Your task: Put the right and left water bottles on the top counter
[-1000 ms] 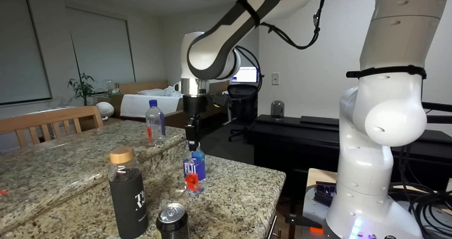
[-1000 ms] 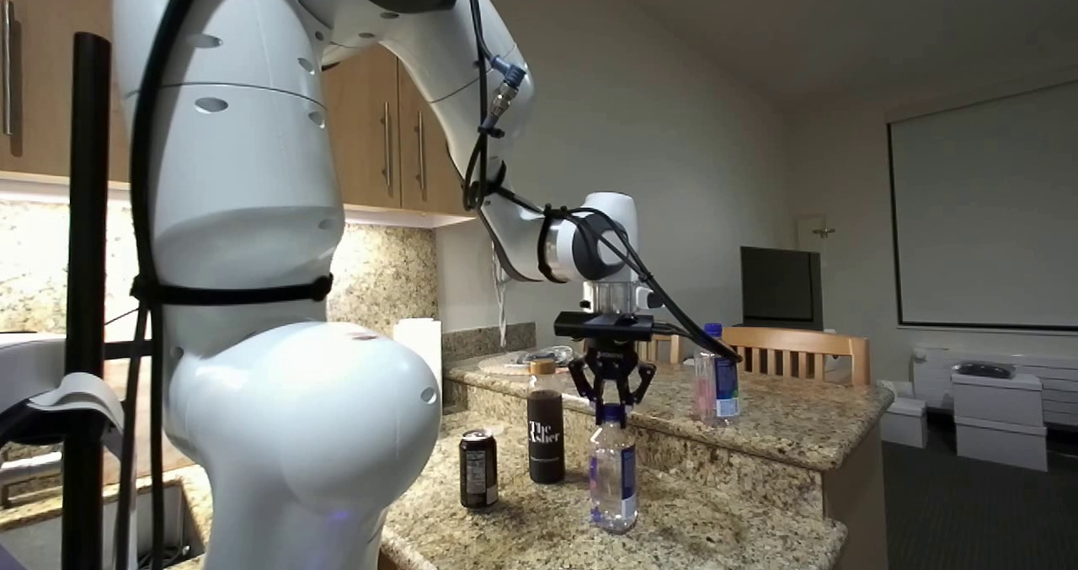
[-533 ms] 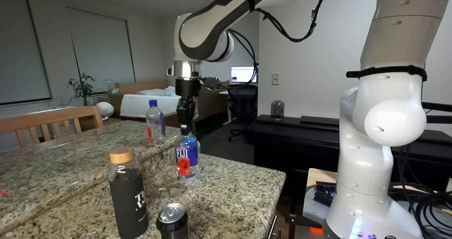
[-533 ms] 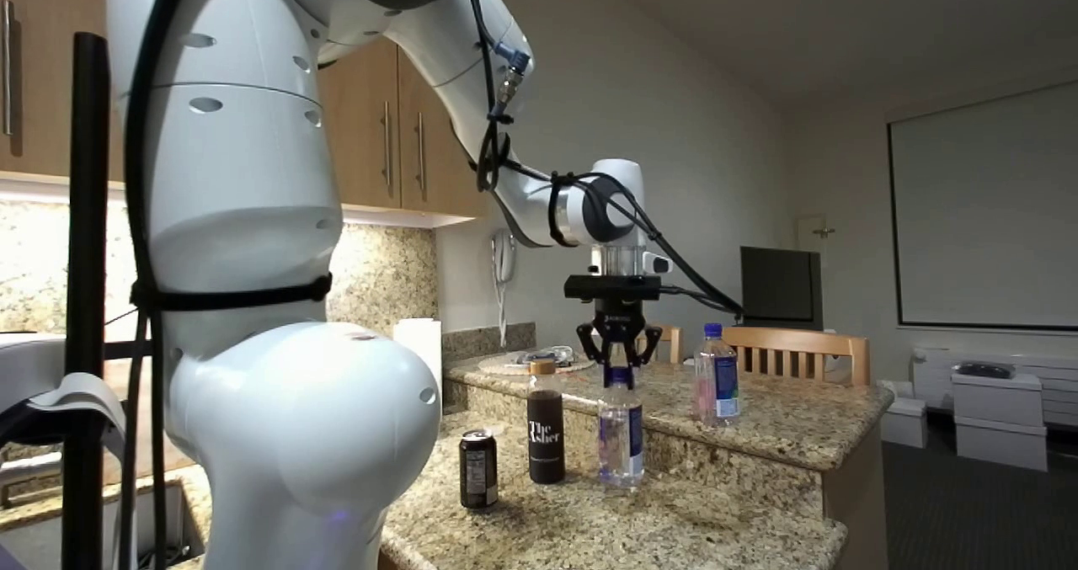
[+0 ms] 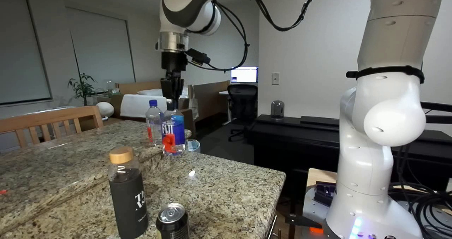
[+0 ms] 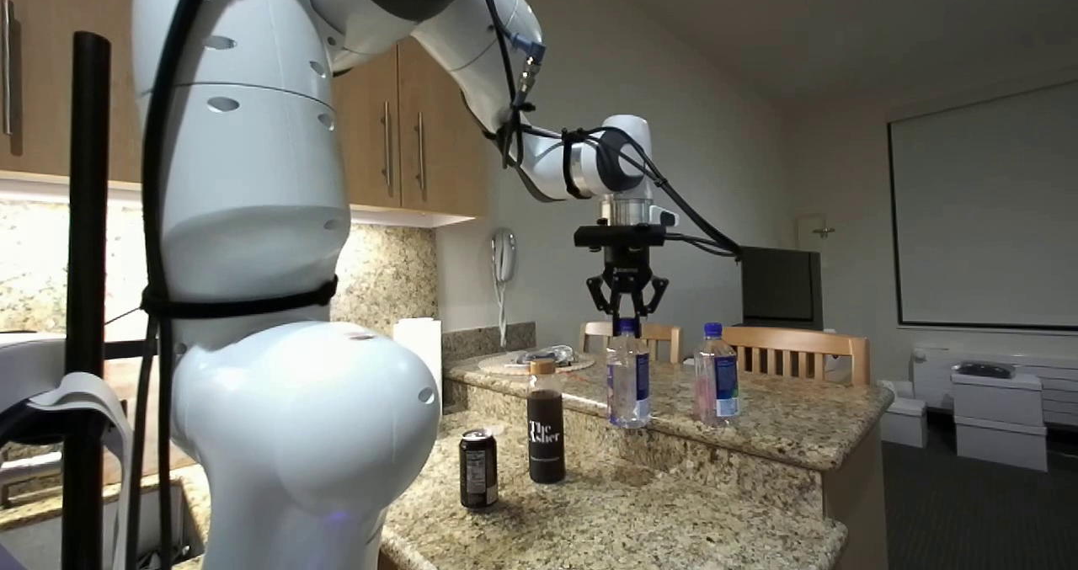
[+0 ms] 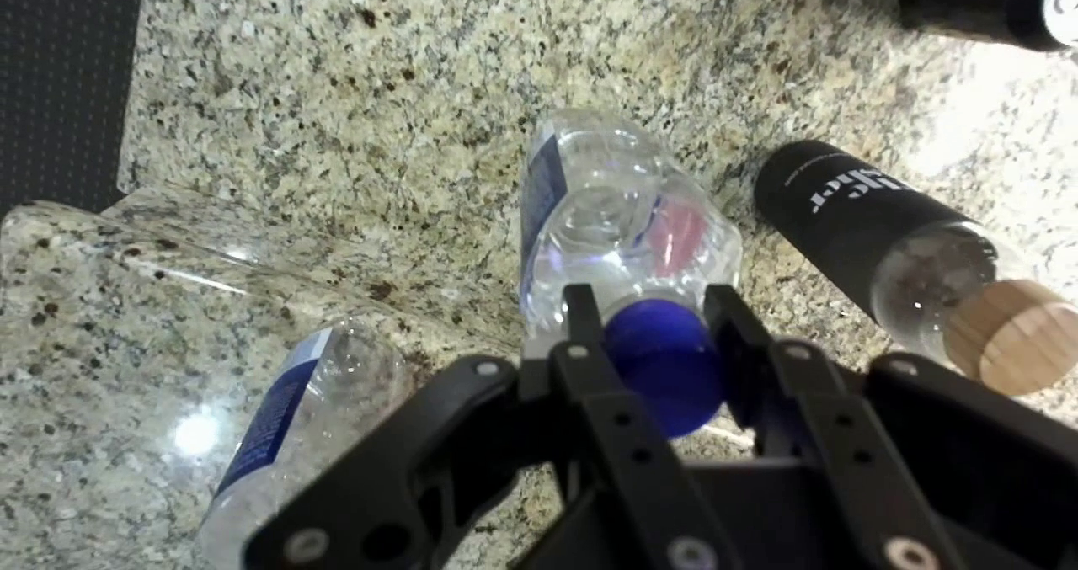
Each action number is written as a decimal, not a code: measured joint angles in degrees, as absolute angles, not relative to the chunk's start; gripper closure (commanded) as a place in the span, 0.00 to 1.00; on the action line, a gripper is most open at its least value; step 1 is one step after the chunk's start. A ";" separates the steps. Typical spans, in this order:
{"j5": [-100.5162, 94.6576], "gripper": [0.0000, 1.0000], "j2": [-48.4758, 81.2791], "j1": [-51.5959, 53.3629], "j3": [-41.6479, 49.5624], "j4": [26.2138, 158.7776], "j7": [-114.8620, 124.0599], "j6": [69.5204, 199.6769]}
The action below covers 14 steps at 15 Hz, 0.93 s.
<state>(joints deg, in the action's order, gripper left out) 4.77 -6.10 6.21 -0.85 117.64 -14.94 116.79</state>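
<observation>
My gripper (image 6: 627, 327) is shut on the blue cap of a clear water bottle (image 6: 627, 385). In the wrist view the cap fills the space between the fingers (image 7: 584, 322). This bottle hangs upright in the air, its base roughly level with the raised edge in both exterior views. A second water bottle (image 6: 717, 380), with the same blue cap and label, stands upright on the top counter (image 6: 783, 410). It overlaps the held water bottle (image 5: 173, 131) in an exterior view, and in the wrist view the standing water bottle (image 7: 295, 435) is partly behind the gripper.
A black flask (image 5: 128, 200) with a brown cap stands on the lower granite tier (image 5: 226, 189), close to the step. Near it is a dark drinks can (image 6: 478, 469). Wooden chairs (image 6: 800, 347) line the far side, and a plate with cables (image 6: 539, 357) lies farther along the upper tier.
The gripper has raised the bottle from low over the lower tier, bringing it up and toward the top counter's edge. The other bottle, flask and can have stayed put.
</observation>
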 measured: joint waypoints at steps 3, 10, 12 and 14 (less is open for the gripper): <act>4.63 0.85 -2.20 6.23 -1.93 111.16 -12.47 114.12; 2.92 0.85 9.80 6.25 -3.06 92.61 -3.69 108.88; 2.89 0.85 13.19 6.22 -2.97 87.26 -1.69 106.47; 2.89 0.85 16.57 6.21 -2.86 82.41 -0.09 104.22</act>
